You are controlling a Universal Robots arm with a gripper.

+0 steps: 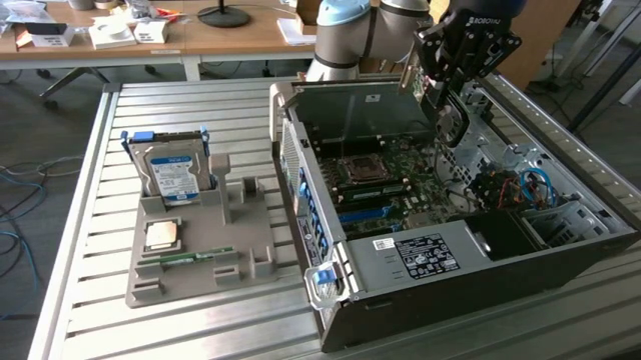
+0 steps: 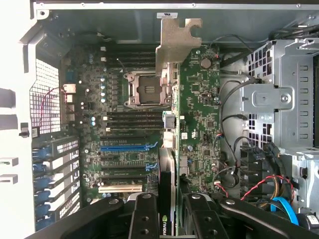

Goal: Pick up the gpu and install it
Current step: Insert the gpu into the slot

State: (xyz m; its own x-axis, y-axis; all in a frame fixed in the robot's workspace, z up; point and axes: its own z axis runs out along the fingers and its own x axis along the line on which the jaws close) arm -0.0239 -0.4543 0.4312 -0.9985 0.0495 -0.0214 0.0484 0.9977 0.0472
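The gpu (image 2: 168, 184) is seen edge-on as a narrow dark strip. Its long axis runs straight out from between the fingers to the silver mounting bracket (image 2: 177, 45) at its far end, which points toward the case's back wall. The claw (image 2: 167, 226) is pinched on the near end of the card, with one black finger (image 2: 143, 219) pressed against each flat side, so the gap is only as wide as the card is thick. A brighter green board face (image 2: 199, 129) runs alongside the card's edge; whether it is the card's own face cannot be told. In the exterior view the claw stands above the rim of the open computer case (image 1: 421, 322), and the card hangs beneath it over the rear part of the interior. Directly below the claw lies the motherboard (image 2: 84, 99). The bare CPU socket (image 2: 144, 89) and the blue expansion slot (image 2: 124, 147) are off to one side of the held card, and the metal drive cage (image 2: 269, 99) and red and blue cables (image 2: 279, 196) are on the other. The case's side is open toward the claw, with its walls framing the space. Well apart from the claw, outside the case toward the exterior view's left, a hard drive (image 1: 173, 169) stands in a grey holder (image 1: 251, 247).
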